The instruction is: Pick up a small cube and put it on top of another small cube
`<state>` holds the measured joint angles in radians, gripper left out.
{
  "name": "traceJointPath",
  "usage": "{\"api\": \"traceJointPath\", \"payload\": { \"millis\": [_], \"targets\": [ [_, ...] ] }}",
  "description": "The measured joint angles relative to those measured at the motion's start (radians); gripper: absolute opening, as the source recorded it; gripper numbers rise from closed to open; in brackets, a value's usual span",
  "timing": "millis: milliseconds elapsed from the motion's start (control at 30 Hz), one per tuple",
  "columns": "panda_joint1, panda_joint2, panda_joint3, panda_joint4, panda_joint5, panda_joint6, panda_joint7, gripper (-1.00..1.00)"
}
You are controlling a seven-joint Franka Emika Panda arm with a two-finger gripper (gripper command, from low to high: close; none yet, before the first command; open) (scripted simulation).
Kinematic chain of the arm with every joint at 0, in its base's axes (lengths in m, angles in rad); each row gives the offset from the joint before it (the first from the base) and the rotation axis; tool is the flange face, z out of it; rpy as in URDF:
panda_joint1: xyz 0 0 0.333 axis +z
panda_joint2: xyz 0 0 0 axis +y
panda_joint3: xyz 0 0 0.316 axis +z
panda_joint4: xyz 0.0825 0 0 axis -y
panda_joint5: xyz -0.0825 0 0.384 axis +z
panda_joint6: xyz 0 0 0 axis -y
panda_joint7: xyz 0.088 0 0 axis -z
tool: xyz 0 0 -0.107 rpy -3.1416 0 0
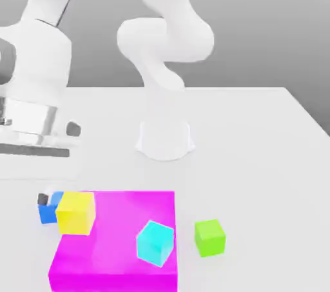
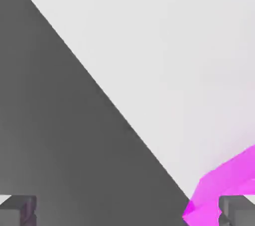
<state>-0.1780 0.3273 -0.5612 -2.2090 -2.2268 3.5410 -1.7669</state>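
Jaws wide open, empty; one blue cube (image 1: 49, 209), one green cube (image 1: 210, 238), one cyan cube (image 1: 155, 243), one yellow cube (image 1: 76, 213).

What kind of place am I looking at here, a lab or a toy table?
Most likely a computer-simulated test bench, not a real room: a bare white table, a white robot arm standing on it, and flat-coloured blocks such as a magenta slab and green cube.
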Motion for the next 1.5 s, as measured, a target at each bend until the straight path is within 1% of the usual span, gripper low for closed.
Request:
{"api": "traceJointPath", "payload": {
  "millis": [267,300,333,633,667,933,1067,1233,1267,1333,1500],
  "targets": [
    [-0.054,0.137,-0.034,0.016,-0.339,0.158,-0.305,0.0],
    [-0.061,0.153,-0.036,0.018,-0.374,0.175,-0.34,0.0],
    [-0.07,0.169,-0.032,0.018,-0.382,0.18,-0.365,0.0],
    [-0.187,0.284,0.08,0.032,-0.302,0.096,-0.48,0.0],
    [-0.198,0.295,0.09,0.035,-0.295,0.082,-0.49,-1.0],
    [-0.192,0.291,0.084,0.033,-0.292,0.089,-0.491,-1.0],
    [-0.146,0.248,0.042,0.024,-0.323,0.136,-0.455,-1.0],
    [-0.078,0.184,-0.03,0.019,-0.387,0.185,-0.395,-1.0],
    [-0.069,0.173,-0.038,0.021,-0.384,0.181,-0.381,-1.0],
    [-0.078,0.161,-0.028,0.036,-0.316,0.13,-0.348,-1.0],
    [-0.074,0.116,-0.008,0.027,-0.089,0.003,-0.169,-1.0]
  ]
}}
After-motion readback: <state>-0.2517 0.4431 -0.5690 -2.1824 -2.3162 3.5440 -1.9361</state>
